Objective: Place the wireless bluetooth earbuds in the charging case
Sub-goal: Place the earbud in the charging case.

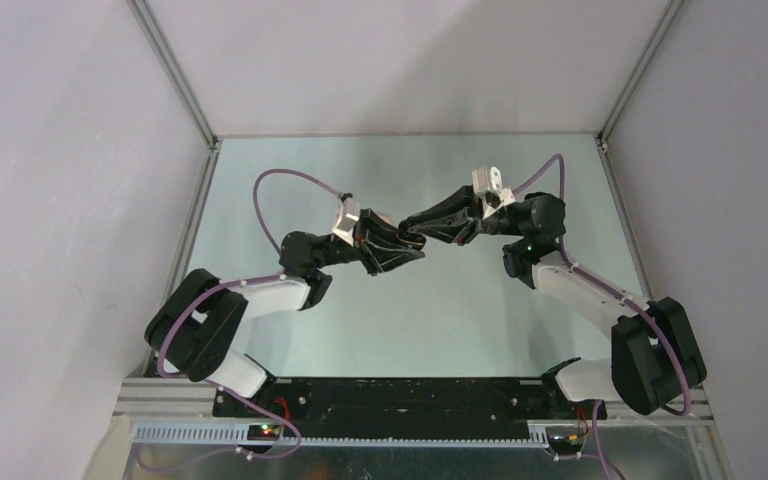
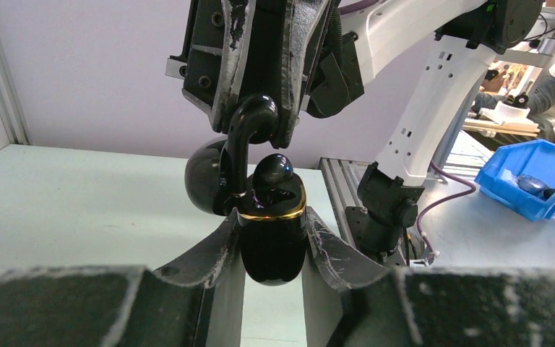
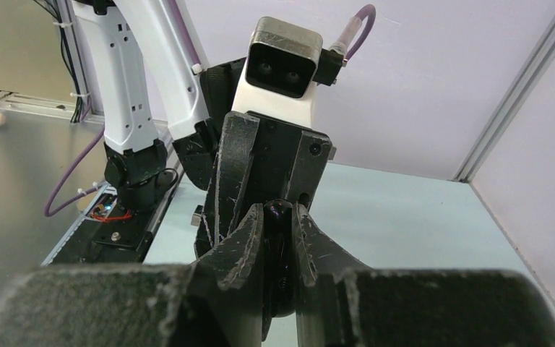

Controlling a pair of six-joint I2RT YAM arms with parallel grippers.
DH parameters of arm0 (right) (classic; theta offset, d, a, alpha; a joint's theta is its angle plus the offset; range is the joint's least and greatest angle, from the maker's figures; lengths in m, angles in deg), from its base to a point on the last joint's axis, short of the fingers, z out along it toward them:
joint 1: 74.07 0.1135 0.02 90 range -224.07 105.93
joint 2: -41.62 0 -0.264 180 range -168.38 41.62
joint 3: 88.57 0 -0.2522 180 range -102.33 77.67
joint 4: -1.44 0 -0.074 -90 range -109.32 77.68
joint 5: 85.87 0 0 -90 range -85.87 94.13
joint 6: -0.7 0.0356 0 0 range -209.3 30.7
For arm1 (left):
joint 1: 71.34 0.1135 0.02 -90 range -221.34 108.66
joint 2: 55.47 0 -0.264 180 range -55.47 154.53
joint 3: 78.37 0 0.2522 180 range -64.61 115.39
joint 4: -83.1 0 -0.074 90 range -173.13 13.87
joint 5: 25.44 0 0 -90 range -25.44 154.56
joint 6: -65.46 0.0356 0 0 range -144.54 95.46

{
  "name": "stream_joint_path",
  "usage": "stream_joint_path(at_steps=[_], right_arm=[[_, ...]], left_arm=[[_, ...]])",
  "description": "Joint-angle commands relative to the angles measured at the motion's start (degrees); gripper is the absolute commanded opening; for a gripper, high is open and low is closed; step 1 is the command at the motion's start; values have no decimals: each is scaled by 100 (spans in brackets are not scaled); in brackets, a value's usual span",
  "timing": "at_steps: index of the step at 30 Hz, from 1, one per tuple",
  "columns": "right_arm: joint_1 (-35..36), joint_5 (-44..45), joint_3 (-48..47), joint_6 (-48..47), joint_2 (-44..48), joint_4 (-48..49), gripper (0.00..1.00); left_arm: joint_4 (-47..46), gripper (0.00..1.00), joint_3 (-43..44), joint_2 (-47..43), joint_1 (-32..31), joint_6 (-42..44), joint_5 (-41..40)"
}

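Now the left claw [image 2: 273, 233] is clamped shut on a glossy black, gold-rimmed charging case [image 2: 271, 262] with its rounded lid [image 2: 204, 177] open. Just above the case, the right claw [image 2: 259, 108] pinches a black hook-stemmed earbud [image 2: 244, 144]. Its lower end reaches the case's rim, beside a second black bud [image 2: 274, 173] seated inside.

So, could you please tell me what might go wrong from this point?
The charging case is pinched in mid-air by the left gripper; a downward push could twist the glossy shell in that grip. The black earbud in the right gripper meets the gold rim beside what looks like a seated bud, so it may jam. If released unseated, it would fall to the table.
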Motion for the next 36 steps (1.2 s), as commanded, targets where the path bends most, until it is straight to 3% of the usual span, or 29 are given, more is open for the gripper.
stream_joint_path(at_steps=[1, 36], right_arm=[[44, 64, -4, -112, 107, 10, 18], [192, 12, 31, -143, 18, -42, 18]], left_arm=[[-288, 10, 79, -99, -2, -47, -93], [-332, 11, 70, -218, 172, -55, -25]])
